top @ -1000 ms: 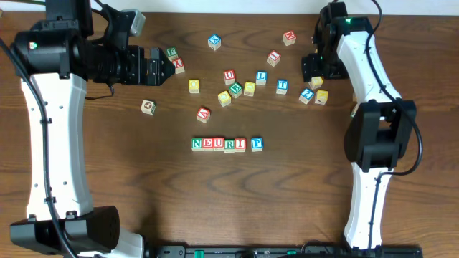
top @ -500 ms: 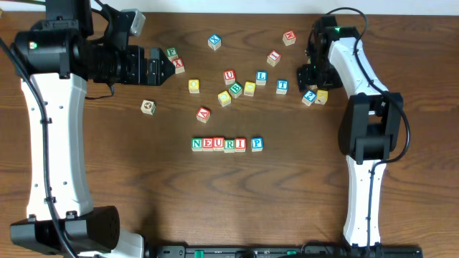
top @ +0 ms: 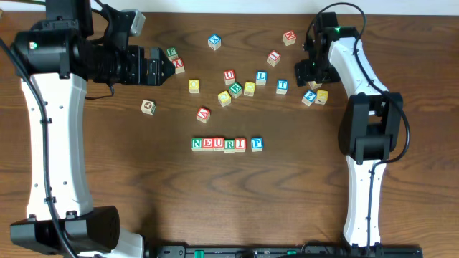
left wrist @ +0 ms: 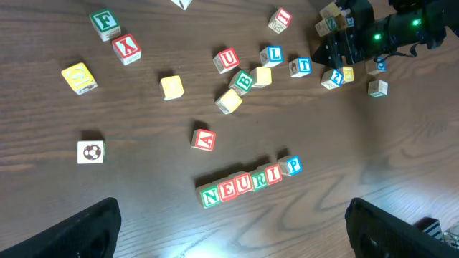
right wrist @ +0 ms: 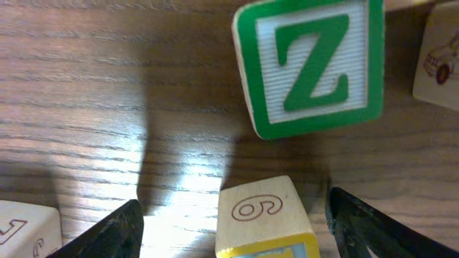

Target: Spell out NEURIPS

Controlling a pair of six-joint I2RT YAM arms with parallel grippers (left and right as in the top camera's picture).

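Hanging wide open at top left, the left gripper [top: 163,69] sits well apart from the NEURIP row [top: 227,144] at mid-table, its P a touch off the I. Over on the right, the right gripper [right wrist: 229,233] is open too. Overhead hides what its wrist view shows: a 6 block [right wrist: 262,211] between the fingers, gaps either side, green Z block [right wrist: 312,68] just beyond.

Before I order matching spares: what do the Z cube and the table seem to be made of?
Z cube: probably wood, though only its face shows: white, finely ridged, with a matt green painted or printed border and letter.
Table: dark brown with streaked grain and a soft sheen; solid wood or wood-look laminate, hard to tell.
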